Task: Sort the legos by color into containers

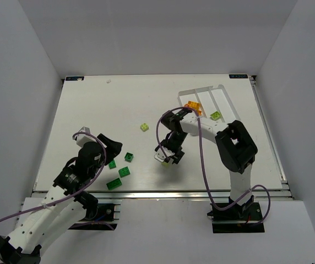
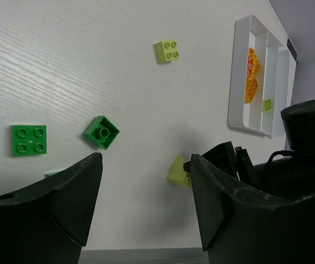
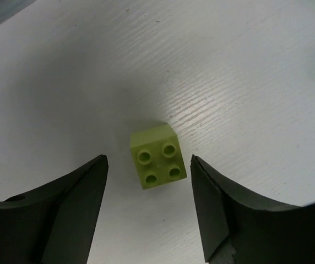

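Sort is sitting partway: orange legos (image 1: 192, 107) are lying in one lane of the tray (image 1: 200, 88) and one yellow-green lego (image 1: 216, 115) in another. The third lane is looking empty, though the right arm is hiding part of it. Four dark green legos (image 1: 125, 171) and a loose pale lego (image 1: 145, 127) are waiting on the table (image 1: 102, 104). Right gripper (image 3: 148, 160) is hovering spread around the target lego (image 3: 158, 155), not touching it. The target is sitting studs up – a square two-by-two, so no real long axis, sides skewed to the fingers. Left gripper (image 2: 145, 165) is hanging spread, holding nothing.
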`<state>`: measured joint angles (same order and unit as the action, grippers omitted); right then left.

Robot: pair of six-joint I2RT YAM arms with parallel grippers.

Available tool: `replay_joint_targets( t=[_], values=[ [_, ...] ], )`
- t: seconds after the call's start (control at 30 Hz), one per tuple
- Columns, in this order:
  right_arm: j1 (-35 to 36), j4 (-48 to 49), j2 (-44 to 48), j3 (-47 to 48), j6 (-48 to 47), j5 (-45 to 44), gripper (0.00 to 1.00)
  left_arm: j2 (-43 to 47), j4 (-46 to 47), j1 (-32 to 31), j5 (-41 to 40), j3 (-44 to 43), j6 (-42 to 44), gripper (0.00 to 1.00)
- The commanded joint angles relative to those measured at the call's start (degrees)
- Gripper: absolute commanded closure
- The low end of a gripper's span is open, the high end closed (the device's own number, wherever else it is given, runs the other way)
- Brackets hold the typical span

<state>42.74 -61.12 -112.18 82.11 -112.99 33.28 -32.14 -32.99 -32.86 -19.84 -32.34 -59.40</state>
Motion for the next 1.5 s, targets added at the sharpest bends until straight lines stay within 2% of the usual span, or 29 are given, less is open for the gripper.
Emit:
replay_joint_targets(
  t=[0.0, 0.2, 0.27, 0.3, 0.33, 0.47, 0.57, 0.6, 0.67, 0.7, 0.73, 0.83, 0.97, 1.13, 1.33, 1.47],
  values=[
    [0.7, -2.0, -1.7, 2.5, -15.7, -1.6, 0.34, 0.5, 0.0, -0.3, 1.1, 0.3, -0.7, 0.25],
    [0.9, -1.0, -2.3, 1.9, -16.2, -2.6, 0.42, 0.8, 0.3, -0.3, 1.3, 1.0, -1.3, 0.25],
    [0.9, -0.5, -2.3, 2.4, -15.2, -2.0, 0.51, 0.8, 0.4, -0.3, 1.4, 1.0, -1.3, 0.25],
    [1.0, -0.7, -2.3, 2.9, -15.0, -1.7, 0.51, 0.8, 0.4, -0.3, 1.5, 0.8, -1.3, 0.25],
    [0.9, -1.4, -2.3, 3.5, -14.8, -1.6, 0.6, 0.4, 0.6, -0.3, 1.5, 0.7, -1.3, 0.25],
    [0.4, -3.8, -1.7, 5.5, -12.9, -0.9, 0.77, -1.3, 3.6, -0.3, 4.1, 1.0, 0.2, 0.25],
    [0.2, -4.1, -0.7, 7.5, -5.3, 2.3, 0.87, -5.0, 8.5, -0.3, 7.9, 1.0, 2.7, 0.25],
    [-0.3, -4.1, -0.8, 8.8, 3.0, 3.7, 0.91, -6.1, 10.2, -0.3, 9.3, 1.0, 4.7, 0.25],
    [-1.3, -4.8, -2.9, 15.4, 13.4, 8.5, 0.94, -9.6, 17.0, -0.8, 13.7, 1.0, 7.0, 0.25],
    [-2.9, -7.2, -3.9, 18.2, 23.3, 10.3, 0.97, -10.7, 21.5, -0.8, 14.9, 1.0, 9.2, 0.24],
    [-3.4, -8.7, -5.8, 23.1, 27.6, 12.1, 0.98, -11.9, 23.8, -0.8, 15.9, 1.0, 10.3, 0.23],
    [-6.4, -12.7, -8.0, 28.1, 41.4, 20.8, 1.0, -15.2, 31.7, -0.8, 18.3, 1.0, 15.1, 0.22],
    [-10.9, -9.6, -8.3, 28.6, 58.6, 27.7, 1.0, -16.6, 39.6, -0.8, 19.7, 0.8, 21.9, 0.2],
    [-14.0, -13.8, -10.7, 32.7, 64.5, 37.4, 1.0, -18.2, 49.1, -0.3, 24.5, 2.3, 26.3, 0.19],
    [-15.0, -7.5, -8.1, 31.2, 74.7, 45.1, 1.0, -26.8, 59.3, 0.3, 34.4, 0.8, 24.4, 0.18],
    [-15.3, -6.8, -7.5, 31.6, 76.5, 47.7, 1.0, -29.7, 64.2, -0.3, 38.0, 1.1, 22.6, 0.18]
  ],
)
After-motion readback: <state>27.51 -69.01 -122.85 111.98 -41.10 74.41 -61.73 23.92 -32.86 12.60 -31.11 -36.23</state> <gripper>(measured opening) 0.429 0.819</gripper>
